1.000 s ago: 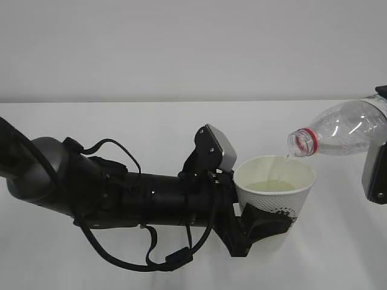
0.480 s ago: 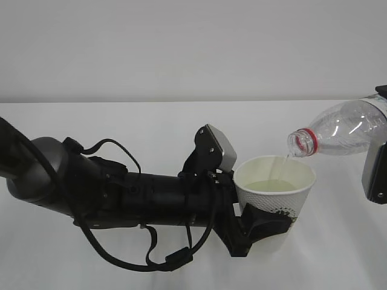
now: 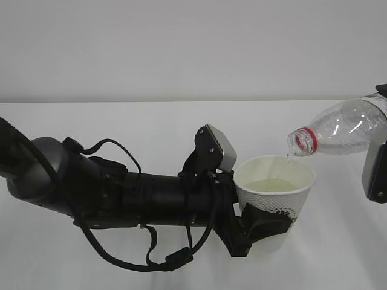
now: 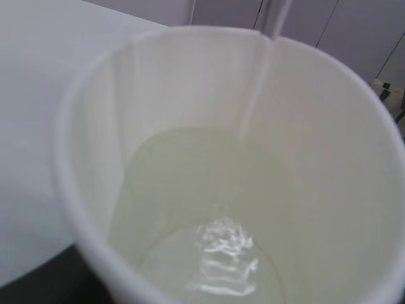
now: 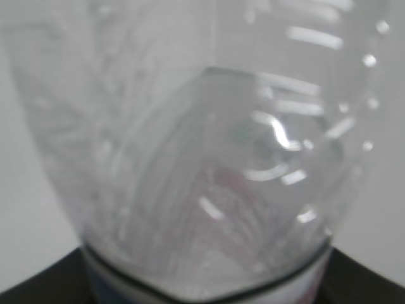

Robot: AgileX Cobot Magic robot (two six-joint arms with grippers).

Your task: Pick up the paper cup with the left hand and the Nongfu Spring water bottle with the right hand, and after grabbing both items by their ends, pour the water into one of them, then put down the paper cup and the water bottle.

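**Pour under way: a thin stream with the bottle mouth close to the rim**

The left hand (image 3: 261,225) has its jaws clamped round the lower part of the paper cup (image 3: 275,190), holding it upright. The right hand (image 3: 376,172) sits at the frame edge; its jaws stand partly apart and grip the Nongfu Spring water bottle (image 3: 338,130) near its base, the bottle tipped almost level with its red-ringed mouth just above the cup's far rim.

The water (image 4: 215,215) pools pale in the cup, with ripples where the stream lands. In the exterior view a thin thread falls from the mouth just inside the rim.

Risks, as I judge them: the stream lands close to the rim, so a small drift of either arm could send water onto the white table (image 3: 121,121). The cup is soft paper, so a tighter squeeze could buckle it and slop water out. The bottle looks nearly empty, and a steeper tilt might bring a sudden last gush.

Count: one cup, one bottle, two grippers, one table.
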